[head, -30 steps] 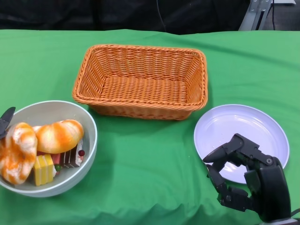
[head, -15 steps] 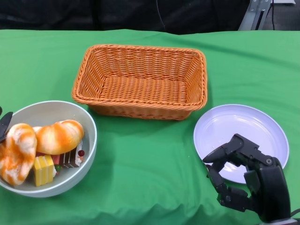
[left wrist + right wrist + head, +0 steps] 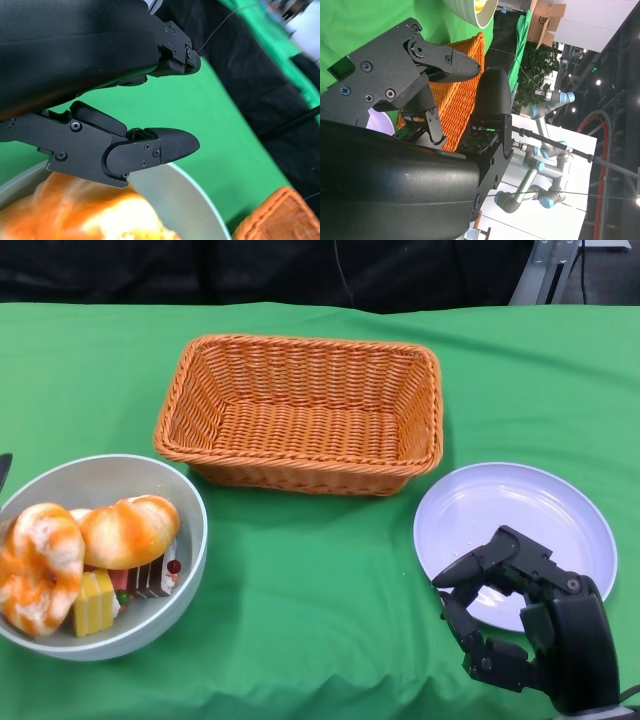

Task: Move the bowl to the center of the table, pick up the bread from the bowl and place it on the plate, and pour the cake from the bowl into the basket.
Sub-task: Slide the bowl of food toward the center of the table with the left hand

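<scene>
Left hand (image 3: 165, 95), fingers apart and empty, has drawn back from the bowl (image 3: 190, 510), which sits unmoved at the desk's left with 2 breads (image 3: 128, 530). Right hand (image 3: 530, 625) stays closed, empty, by the plate (image 3: 540, 505).

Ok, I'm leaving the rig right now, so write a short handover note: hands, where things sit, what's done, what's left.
Left hand: open, holds nothing, fingers apart over the bowl's rim at the far left.
Right hand: closed, empty, at the near edge of the plate.
Bowl: at the table's left, not yet centered; holds two bread pieces and cake pieces.
Basket: at center back, empty. Plate empty.
Done: nothing.
Left: grip the bowl and move it to center, put bread on the plate, pour cake into the basket.
</scene>
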`<state>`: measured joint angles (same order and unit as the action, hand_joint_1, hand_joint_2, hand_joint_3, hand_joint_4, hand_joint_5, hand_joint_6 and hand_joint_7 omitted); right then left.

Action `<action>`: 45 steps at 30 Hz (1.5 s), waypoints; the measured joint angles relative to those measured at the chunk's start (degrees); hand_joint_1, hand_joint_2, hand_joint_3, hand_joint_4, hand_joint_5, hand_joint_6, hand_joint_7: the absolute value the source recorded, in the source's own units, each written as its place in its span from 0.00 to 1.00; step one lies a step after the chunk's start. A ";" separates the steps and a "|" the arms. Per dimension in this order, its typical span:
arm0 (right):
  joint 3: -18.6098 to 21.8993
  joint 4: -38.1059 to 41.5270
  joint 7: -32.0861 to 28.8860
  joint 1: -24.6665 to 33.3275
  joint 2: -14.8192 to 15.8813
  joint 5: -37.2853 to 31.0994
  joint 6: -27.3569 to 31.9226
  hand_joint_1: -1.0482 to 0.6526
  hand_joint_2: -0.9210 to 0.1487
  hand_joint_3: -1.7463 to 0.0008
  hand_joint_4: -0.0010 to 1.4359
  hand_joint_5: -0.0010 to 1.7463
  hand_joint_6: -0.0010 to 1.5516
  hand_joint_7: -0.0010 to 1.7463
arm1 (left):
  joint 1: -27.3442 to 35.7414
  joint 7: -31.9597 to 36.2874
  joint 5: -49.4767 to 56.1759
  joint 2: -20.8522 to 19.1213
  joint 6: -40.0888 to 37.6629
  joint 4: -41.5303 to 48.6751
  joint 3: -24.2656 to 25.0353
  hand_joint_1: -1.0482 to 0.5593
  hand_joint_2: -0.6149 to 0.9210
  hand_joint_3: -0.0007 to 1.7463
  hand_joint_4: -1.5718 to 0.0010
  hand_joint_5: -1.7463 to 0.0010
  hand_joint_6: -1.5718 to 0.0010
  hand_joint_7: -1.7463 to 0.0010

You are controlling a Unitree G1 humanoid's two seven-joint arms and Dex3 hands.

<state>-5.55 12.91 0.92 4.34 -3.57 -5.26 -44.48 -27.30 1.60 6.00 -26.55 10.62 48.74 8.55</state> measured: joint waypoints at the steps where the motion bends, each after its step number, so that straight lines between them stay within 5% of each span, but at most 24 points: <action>1: 0.00 0.00 0.00 0.00 -0.01 0.00 0.00 0.48 0.39 0.50 0.53 0.88 0.45 0.71 | 0.23 0.73 0.07 0.03 0.21 -0.26 0.03 0.27 1.00 0.33 0.86 0.99 0.86 0.99; 27: -0.08 0.20 0.03 -0.04 0.04 0.02 -0.03 0.48 0.37 0.51 0.52 0.88 0.44 0.72 | -0.41 -3.22 2.48 -0.65 -11.16 -1.32 -3.76 0.29 1.00 0.33 0.85 0.99 0.86 0.99; 45: -0.04 -0.07 -0.51 0.01 -0.40 -0.38 -0.02 0.48 0.40 0.48 0.52 0.89 0.44 0.73 | -0.84 -17.85 -1.29 -2.19 -16.81 -3.89 -4.24 0.30 1.00 0.31 0.89 1.00 0.89 1.00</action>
<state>-5.59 12.84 0.42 4.35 -3.97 -5.63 -44.50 -28.15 -16.25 4.71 -28.74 -6.18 44.84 4.31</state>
